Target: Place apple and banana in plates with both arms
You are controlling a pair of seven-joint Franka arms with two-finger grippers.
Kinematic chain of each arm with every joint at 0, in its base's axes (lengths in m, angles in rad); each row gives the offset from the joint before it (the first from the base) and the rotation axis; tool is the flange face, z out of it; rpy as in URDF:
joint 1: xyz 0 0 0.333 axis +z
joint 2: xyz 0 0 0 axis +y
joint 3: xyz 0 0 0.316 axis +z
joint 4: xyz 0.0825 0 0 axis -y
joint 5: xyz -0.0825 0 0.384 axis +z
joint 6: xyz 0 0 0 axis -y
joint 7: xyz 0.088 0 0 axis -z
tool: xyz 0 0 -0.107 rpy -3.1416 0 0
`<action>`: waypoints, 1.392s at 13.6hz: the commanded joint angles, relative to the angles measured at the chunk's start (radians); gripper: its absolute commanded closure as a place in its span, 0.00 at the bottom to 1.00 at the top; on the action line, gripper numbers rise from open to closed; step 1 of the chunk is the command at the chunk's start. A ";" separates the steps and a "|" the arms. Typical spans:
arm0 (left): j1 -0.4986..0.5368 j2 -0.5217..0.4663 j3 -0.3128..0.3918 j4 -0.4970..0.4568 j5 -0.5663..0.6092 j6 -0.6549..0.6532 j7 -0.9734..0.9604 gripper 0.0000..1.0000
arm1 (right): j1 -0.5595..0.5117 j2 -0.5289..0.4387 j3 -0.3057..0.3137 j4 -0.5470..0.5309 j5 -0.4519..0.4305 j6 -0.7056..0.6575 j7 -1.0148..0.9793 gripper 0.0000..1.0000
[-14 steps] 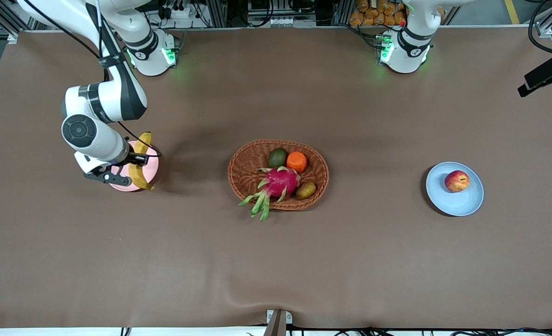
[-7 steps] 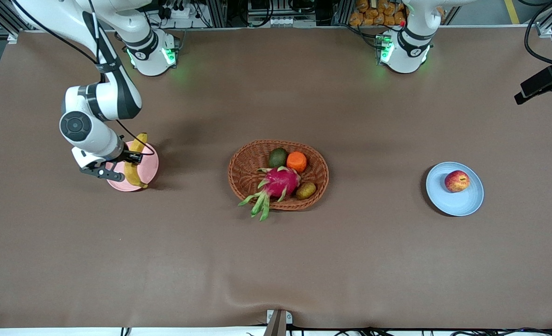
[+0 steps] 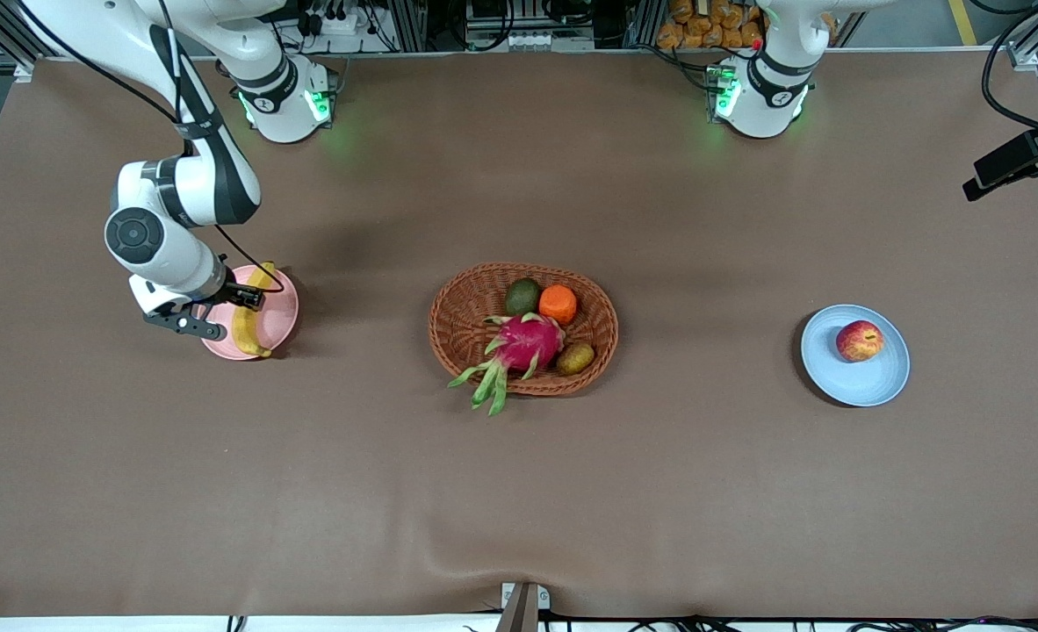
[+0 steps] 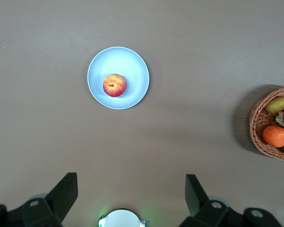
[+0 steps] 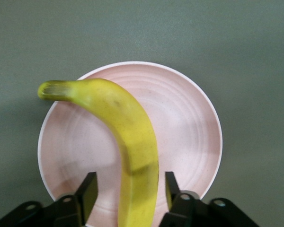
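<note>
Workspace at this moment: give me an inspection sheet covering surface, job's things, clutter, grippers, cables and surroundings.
Surface: brown table cover, rippled at the edge nearest the front camera.
Job's things: banana on the pink plate at the right arm's end; apple on the blue plate at the left arm's end.
Clutter: wicker basket mid-table with dragon fruit, orange and two greenish fruits.
Grippers: right gripper low over the pink plate, fingers astride the banana with gaps either side; left gripper open, high above the table, arm waiting.
Cables: black cable along the right arm.
Surroundings: metal frame along the bases' edge.
</note>
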 commanded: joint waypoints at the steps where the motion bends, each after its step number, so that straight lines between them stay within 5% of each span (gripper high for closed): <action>1: 0.005 0.004 0.002 0.012 0.007 -0.001 0.024 0.00 | -0.013 -0.056 0.024 0.070 -0.016 -0.147 0.002 0.00; 6: 0.002 0.010 -0.004 0.007 0.046 -0.002 0.030 0.00 | 0.036 -0.104 0.033 0.482 0.134 -0.640 -0.001 0.00; 11: -0.007 0.015 -0.005 0.009 0.050 -0.002 0.058 0.00 | 0.044 -0.098 0.033 0.843 0.165 -0.872 -0.034 0.00; 15: -0.009 0.015 -0.005 0.014 0.051 -0.002 0.060 0.00 | 0.020 -0.099 0.021 0.982 0.165 -0.978 -0.241 0.00; 19: -0.003 0.015 -0.005 0.014 0.047 -0.002 0.061 0.00 | -0.055 -0.113 0.021 1.002 0.163 -1.030 -0.441 0.00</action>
